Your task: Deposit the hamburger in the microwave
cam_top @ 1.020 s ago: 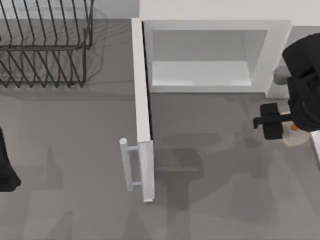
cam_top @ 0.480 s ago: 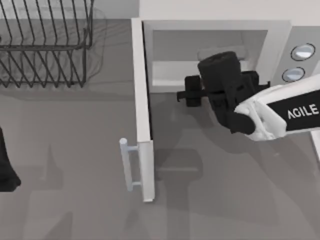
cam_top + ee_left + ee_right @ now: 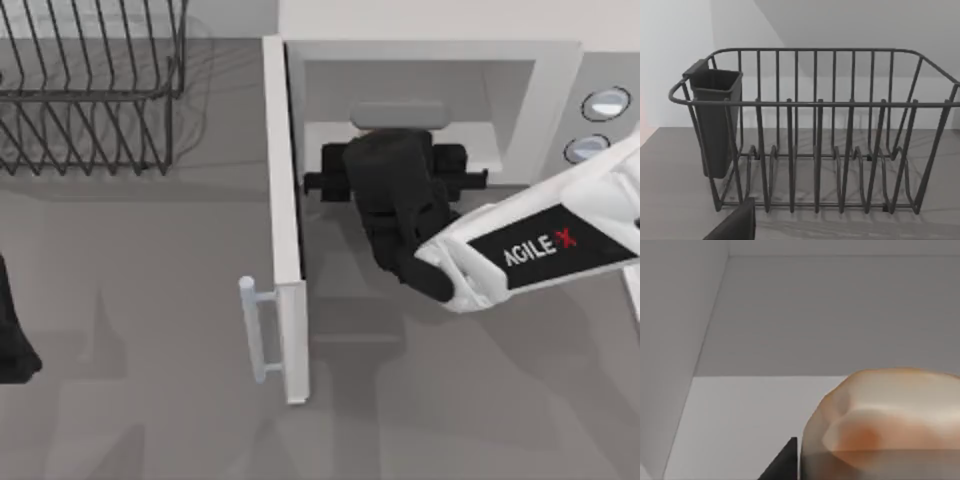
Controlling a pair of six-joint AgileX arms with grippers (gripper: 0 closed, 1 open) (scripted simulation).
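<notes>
- The hamburger [image 3: 880, 425] sits right up against the right wrist camera, pale bun with an orange patch, with the microwave's bare inner walls and floor behind it. It reads as already at the mouth of the cavity, carried there, not set down.
- The right gripper [image 3: 395, 180] is at the front edge of the microwave [image 3: 430, 50] opening, near the tabletop's rear edge, and judging by how the bun hangs in front of the wrist camera it is grasping the hamburger. A dark finger [image 3: 782, 462] tip pokes up beside it.
- The right arm reaches in from the tabletop's right edge, angled low to clear the cavity's top.
- The door [image 3: 285, 230] is swung fully open, its bar handle [image 3: 255, 330] pointing left, leaving a free lane.
- Likely next: push deeper, lower, let go.
- The left gripper [image 3: 15, 335] waits at the tabletop's left edge, fingers impossible to judge, its camera facing the dish rack [image 3: 815, 135] at the rear left corner.
</notes>
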